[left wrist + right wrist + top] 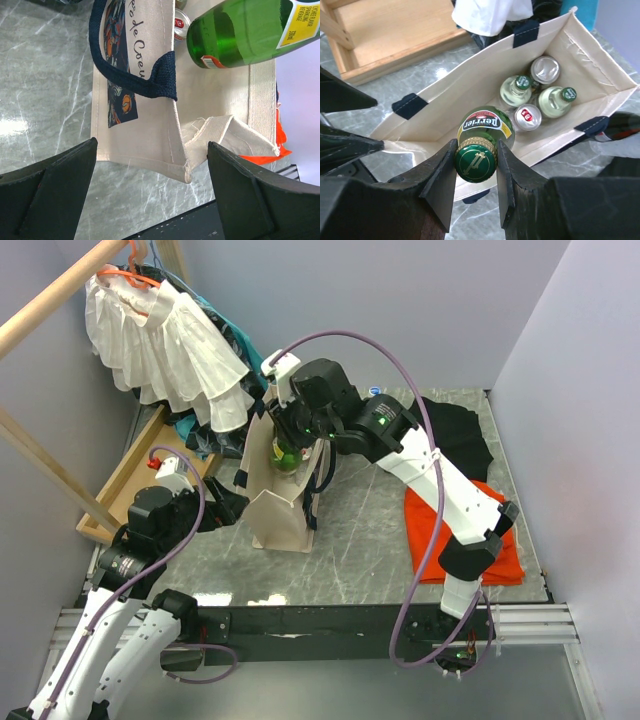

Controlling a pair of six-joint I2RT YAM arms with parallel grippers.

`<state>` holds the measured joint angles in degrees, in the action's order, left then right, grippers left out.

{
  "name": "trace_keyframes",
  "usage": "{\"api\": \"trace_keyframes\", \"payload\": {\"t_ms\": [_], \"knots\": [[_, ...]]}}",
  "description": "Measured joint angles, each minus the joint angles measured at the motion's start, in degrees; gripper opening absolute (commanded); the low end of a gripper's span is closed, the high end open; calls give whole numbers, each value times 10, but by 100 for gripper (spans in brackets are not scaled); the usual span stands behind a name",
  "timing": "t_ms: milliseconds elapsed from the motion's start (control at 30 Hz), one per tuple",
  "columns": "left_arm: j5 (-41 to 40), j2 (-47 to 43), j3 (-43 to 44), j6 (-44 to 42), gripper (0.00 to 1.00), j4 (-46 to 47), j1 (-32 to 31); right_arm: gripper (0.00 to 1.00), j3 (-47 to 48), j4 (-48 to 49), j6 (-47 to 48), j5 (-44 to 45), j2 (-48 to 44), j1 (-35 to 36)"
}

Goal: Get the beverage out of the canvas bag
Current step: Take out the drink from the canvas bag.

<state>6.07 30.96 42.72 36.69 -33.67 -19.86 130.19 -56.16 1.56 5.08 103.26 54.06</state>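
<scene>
- The right claw (pixel 476 150) is clamping tight on the capped neck of the green bottle (pixel 485 127).
- That bottle is hanging upright in the open mouth of the canvas bag (pixel 590 65), above two clear bottles (pixel 515 90) and two cans (pixel 527 116).
- The left claw (pixel 152 145) is gaping wide beside the bag.
- The bag is standing on the marble table (pixel 370 540).

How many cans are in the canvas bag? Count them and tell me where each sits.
2. The silver-topped can stands against the canvas bag's wall; the red-topped can stands between it and the green bottle gripped by the right hand. Others may be hidden lower.
</scene>
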Motion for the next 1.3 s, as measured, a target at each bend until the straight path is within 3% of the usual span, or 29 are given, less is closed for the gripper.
{"api": "trace_keyframes", "payload": {"t_ms": [733,1300], "knots": [[-1,0,0,0,96,0,0,0,19,30,27,53,-6,0],[-1,0,0,0,96,0,0,0,12,71,51,138,-64,1]]}}
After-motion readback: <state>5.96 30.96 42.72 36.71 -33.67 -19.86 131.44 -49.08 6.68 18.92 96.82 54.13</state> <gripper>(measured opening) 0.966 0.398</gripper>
